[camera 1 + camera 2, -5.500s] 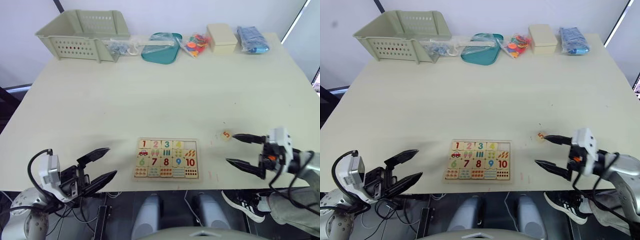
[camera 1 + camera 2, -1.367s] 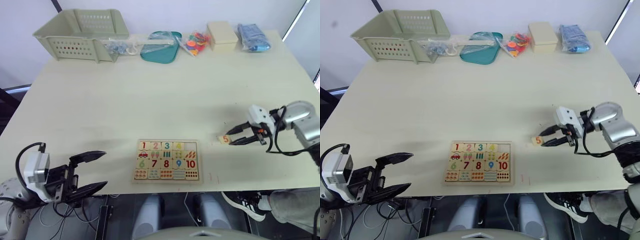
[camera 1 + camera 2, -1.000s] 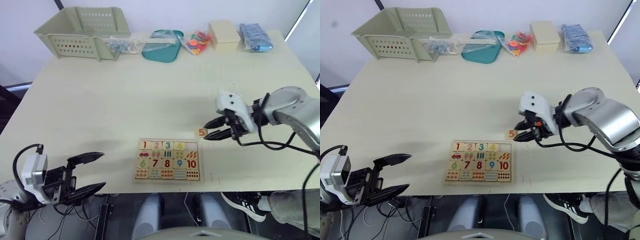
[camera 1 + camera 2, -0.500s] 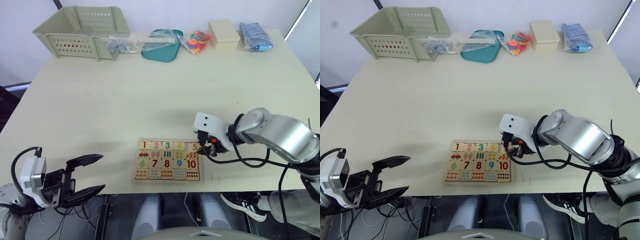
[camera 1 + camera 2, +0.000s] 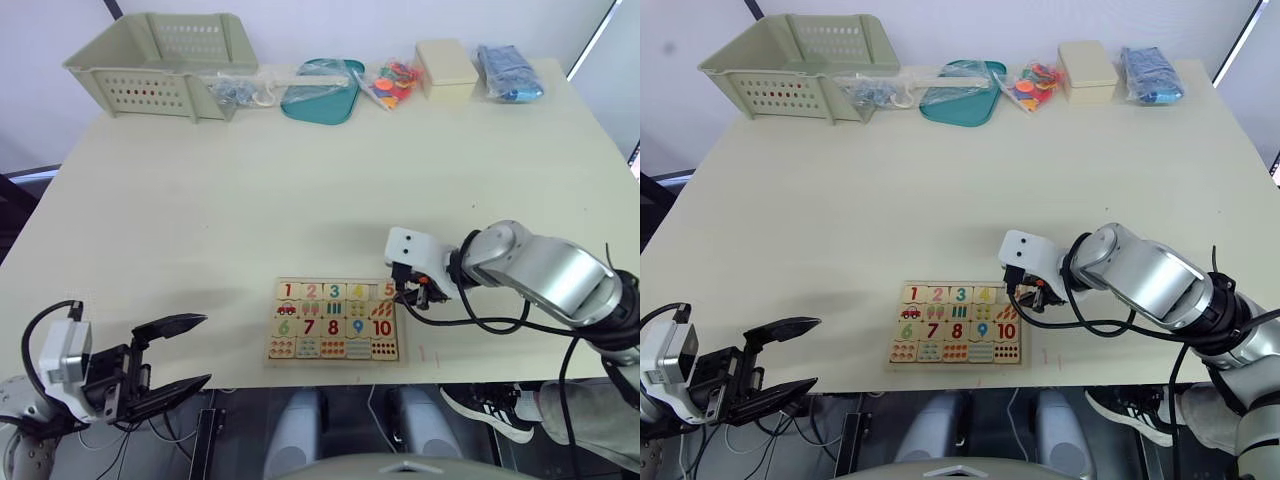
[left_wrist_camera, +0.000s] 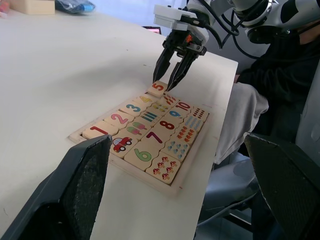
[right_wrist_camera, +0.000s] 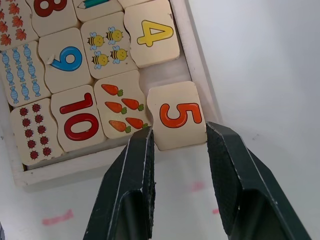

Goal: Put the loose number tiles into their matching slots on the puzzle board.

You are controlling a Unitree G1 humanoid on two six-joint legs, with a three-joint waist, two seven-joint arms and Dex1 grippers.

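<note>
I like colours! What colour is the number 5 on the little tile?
Orange with a red edge, on the tile; clearest in the right wrist view.

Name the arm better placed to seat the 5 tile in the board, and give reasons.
Right. Its pincer straddles the pale wooden square tile printed with an orange 5, which lies askew over the rim of the pale wooden puzzle board. The left pincer hangs off the table's near edge.

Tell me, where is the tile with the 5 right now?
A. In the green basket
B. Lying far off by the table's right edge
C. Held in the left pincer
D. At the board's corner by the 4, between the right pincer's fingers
D: the 5 tile sits at the puzzle board corner beside the 4 tile, with the right pincer straddling it.
</note>
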